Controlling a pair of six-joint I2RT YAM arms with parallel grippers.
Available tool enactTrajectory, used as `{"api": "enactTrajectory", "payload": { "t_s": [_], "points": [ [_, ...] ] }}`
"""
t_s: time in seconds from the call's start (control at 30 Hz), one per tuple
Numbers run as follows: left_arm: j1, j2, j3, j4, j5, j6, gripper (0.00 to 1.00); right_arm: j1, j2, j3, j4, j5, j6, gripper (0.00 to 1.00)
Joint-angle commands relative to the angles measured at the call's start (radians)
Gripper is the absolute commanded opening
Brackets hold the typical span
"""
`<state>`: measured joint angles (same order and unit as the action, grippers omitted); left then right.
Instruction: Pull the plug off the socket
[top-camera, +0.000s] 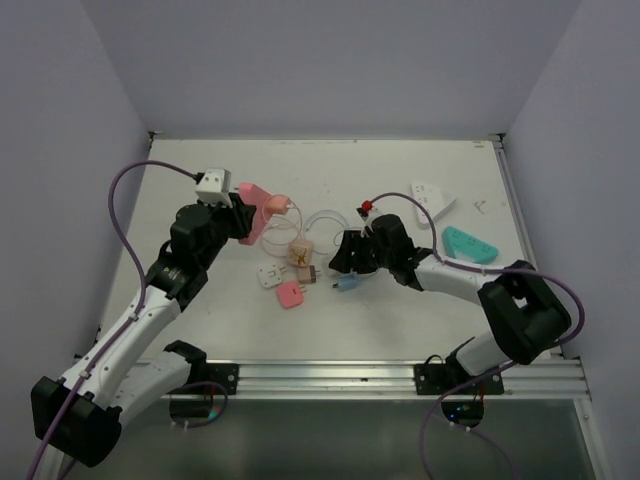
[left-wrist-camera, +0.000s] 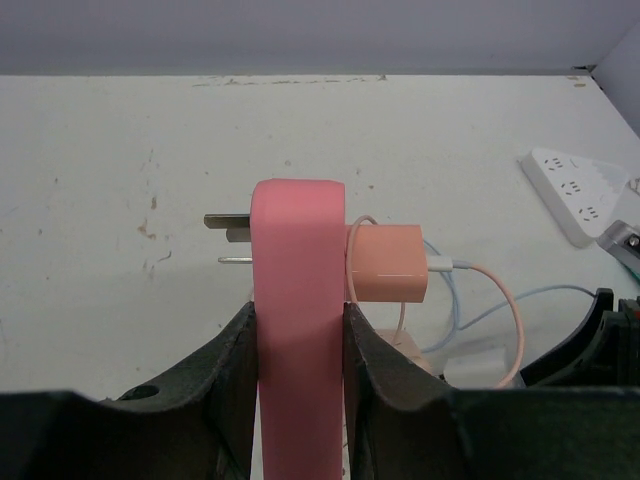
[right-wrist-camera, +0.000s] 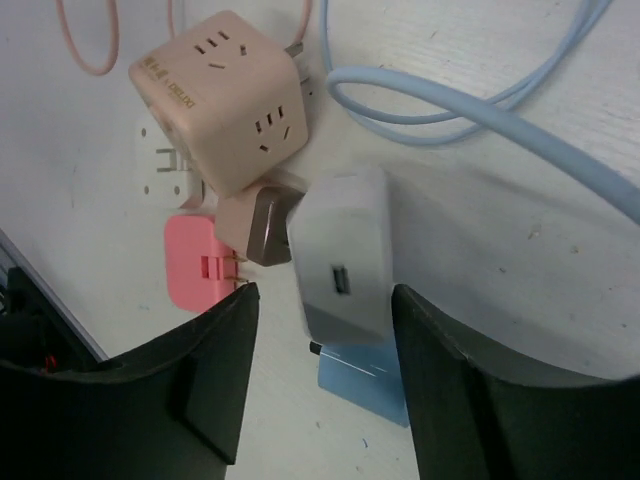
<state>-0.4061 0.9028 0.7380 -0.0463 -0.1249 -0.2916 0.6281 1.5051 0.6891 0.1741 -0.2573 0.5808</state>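
My left gripper (left-wrist-camera: 297, 345) is shut on a flat pink socket (left-wrist-camera: 297, 270) and holds it on edge above the table. A peach plug (left-wrist-camera: 388, 263) with a pink cable sits in the socket's right face; metal prongs (left-wrist-camera: 228, 222) stick out of its left face. In the top view the left gripper (top-camera: 243, 218) holds the pink socket (top-camera: 257, 199) at the back left. My right gripper (right-wrist-camera: 325, 340) is open, its fingers either side of a grey-white adapter (right-wrist-camera: 340, 255) beside a brown plug (right-wrist-camera: 255, 222). It also shows in the top view (top-camera: 347, 262).
A peach cube socket (right-wrist-camera: 220, 95), a small white adapter (right-wrist-camera: 158, 165), a pink plug (right-wrist-camera: 195, 265), a blue plug (right-wrist-camera: 365, 385) and a blue cable (right-wrist-camera: 480, 120) lie near the right gripper. A white power strip (top-camera: 432, 198) and a teal one (top-camera: 470, 244) lie at the right.
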Motion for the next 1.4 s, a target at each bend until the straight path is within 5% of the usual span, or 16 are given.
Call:
{"api": "enactTrajectory", "payload": {
  "t_s": [0.0,0.07,0.27,0.5,0.83,1.1,1.37],
  "points": [
    [-0.002,-0.025,0.001,0.109,0.047,0.019,0.0,-0.018,-0.046,0.026,0.045,-0.025,0.062,0.61],
    [0.0,-0.025,0.001,0.115,0.054,0.019,0.0,-0.018,-0.066,0.052,-0.002,-0.017,0.05,0.73],
    [0.0,-0.03,-0.005,0.132,0.085,0.023,0.0,-0.018,-0.178,0.119,-0.111,0.049,0.086,0.86],
    [0.0,-0.054,-0.017,0.157,0.12,0.029,0.0,-0.016,-0.244,0.181,0.011,0.087,0.275,0.93],
    [-0.002,-0.074,-0.025,0.192,0.194,0.037,0.0,0.021,-0.051,0.343,0.148,0.102,0.513,0.95],
    [-0.002,-0.07,-0.037,0.215,0.197,0.035,0.0,0.053,0.066,0.394,0.22,0.078,0.632,0.84],
    [-0.002,-0.07,-0.058,0.226,0.173,0.043,0.0,0.064,0.106,0.392,0.229,0.059,0.663,0.43]
  ]
}}
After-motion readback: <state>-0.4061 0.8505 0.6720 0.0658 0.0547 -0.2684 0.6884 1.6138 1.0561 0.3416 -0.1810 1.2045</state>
